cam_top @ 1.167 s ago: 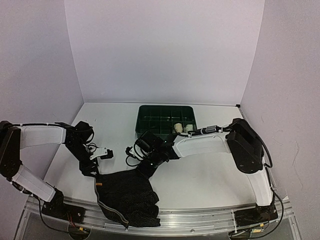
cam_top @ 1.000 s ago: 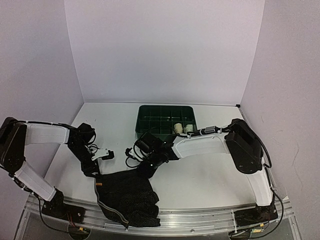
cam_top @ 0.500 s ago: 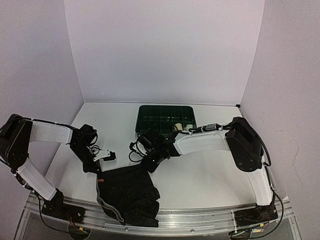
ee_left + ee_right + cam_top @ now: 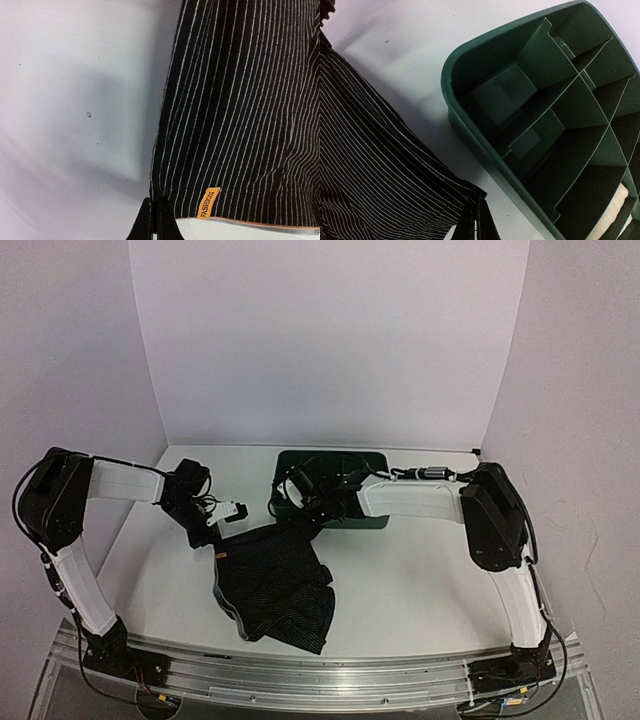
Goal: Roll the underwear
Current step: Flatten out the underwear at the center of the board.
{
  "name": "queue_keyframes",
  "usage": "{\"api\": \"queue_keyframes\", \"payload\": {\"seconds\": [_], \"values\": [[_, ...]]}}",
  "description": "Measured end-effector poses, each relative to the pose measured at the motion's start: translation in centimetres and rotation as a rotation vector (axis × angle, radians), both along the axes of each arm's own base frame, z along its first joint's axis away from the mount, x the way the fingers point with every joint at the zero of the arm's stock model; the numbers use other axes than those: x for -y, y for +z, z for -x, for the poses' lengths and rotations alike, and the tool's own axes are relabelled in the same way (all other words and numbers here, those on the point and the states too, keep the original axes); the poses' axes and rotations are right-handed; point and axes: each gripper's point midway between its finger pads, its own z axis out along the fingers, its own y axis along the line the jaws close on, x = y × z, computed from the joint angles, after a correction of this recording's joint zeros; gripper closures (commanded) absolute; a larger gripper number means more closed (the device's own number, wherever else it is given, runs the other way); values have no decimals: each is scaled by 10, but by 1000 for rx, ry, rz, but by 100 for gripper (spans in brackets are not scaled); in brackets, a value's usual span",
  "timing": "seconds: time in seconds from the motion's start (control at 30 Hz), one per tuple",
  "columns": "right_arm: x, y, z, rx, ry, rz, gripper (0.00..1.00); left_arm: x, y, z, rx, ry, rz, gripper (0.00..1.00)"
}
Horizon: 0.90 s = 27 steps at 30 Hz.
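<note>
The black fine-striped underwear (image 4: 275, 580) lies spread on the white table, its upper edge stretched between my two grippers. My left gripper (image 4: 214, 543) is shut on the left corner of that edge. In the left wrist view its tips (image 4: 157, 220) pinch the hem beside an orange label (image 4: 208, 202). My right gripper (image 4: 311, 527) is shut on the right corner, just in front of the tray. The right wrist view shows its tips (image 4: 479, 220) clamped on the bunched striped cloth (image 4: 370, 165). A cream cloth (image 4: 616, 207) shows in one tray compartment.
The dark green compartmented tray (image 4: 365, 521) stands at the back middle, partly covered by my right arm; its near corner (image 4: 452, 110) is close to the right fingers. White walls enclose the table on three sides. A metal rail runs along the near edge.
Both grippers have shut on the striped underwear's upper corners and drawn it away from the near edge toward the tray. It no longer hangs over the rail.
</note>
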Motion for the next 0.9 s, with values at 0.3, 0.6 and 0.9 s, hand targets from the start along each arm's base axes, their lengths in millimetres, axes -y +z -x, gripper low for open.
{"api": "queue_keyframes", "payload": {"seconds": [0.3, 0.6, 0.9], "values": [[3, -7, -4, 27, 18, 55, 56, -4, 7, -25, 50, 32, -8, 37], [14, 53, 69, -15, 75, -46, 68, 33, 93, 28, 124, -180, 157, 34], [-7, 4, 105, -322, -7, -175, 100, 89, 49, 228, -57, -793, 127, 22]]}}
